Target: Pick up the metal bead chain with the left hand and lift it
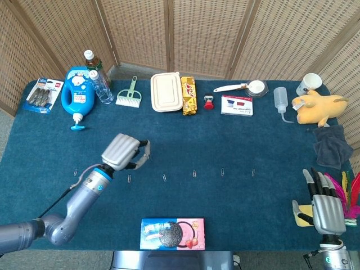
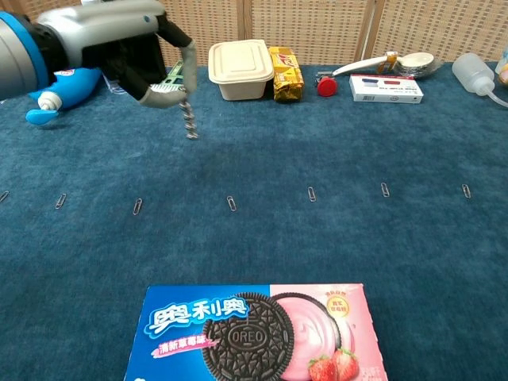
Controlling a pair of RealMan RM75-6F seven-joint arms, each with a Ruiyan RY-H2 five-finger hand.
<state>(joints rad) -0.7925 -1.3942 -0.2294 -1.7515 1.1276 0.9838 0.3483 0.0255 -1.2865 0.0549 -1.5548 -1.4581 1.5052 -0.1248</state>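
My left hand (image 1: 125, 152) hovers above the blue cloth near the left middle of the table and pinches the metal bead chain (image 2: 189, 119). In the chest view the left hand (image 2: 139, 59) is raised, and the short chain dangles free from its fingertips, clear of the cloth. In the head view the hand hides the chain. My right hand (image 1: 324, 204) hovers at the table's near right corner, fingers straight and apart, holding nothing.
A row of paper clips (image 2: 231, 203) crosses the middle of the cloth. An Oreo box (image 2: 254, 332) lies at the front edge. Along the back stand a blue bottle (image 1: 77, 94), a brush (image 1: 129, 93), a lunch box (image 1: 167, 92) and a snack pack (image 1: 189, 95).
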